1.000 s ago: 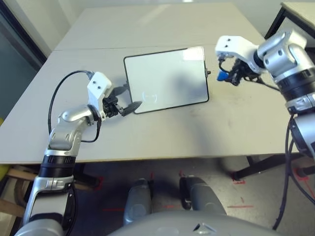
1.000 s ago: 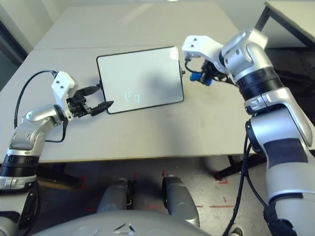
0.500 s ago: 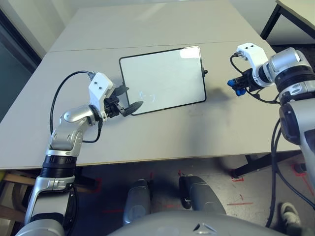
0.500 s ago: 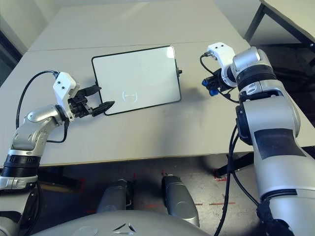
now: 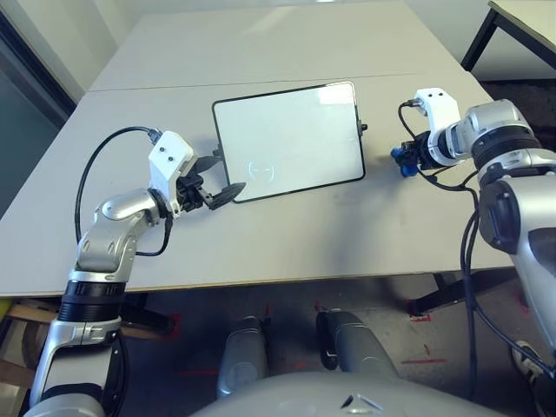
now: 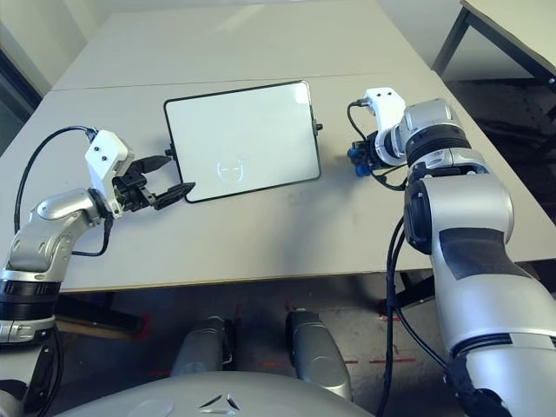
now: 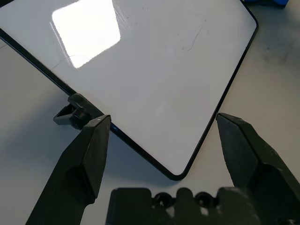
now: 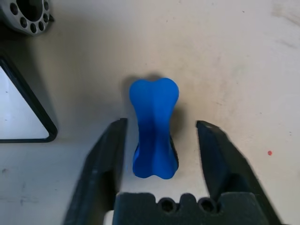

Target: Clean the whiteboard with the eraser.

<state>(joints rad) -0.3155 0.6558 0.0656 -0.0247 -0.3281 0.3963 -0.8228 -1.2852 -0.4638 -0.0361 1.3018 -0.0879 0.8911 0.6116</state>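
Lying between parted fingers of right gripper (image 8: 161, 140), eraser (image 8: 154, 129) rests on table (image 5: 347, 234), fingers clear of its sides. Whiteboard (image 5: 291, 139) flat, corner just ahead of left gripper (image 7: 161, 140), fingers spread, holding nothing.

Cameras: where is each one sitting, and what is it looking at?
Left eye and right eye views: on the head, looking down at the table over both silver arms; both share the whiteboard.
Left wrist view: on the left arm, looking along the open left hand at the whiteboard's corner.
Right wrist view: on the right arm, looking down at the blue eraser lying on the table between the open right hand's fingers. It shares the whiteboard's corner with the other views.
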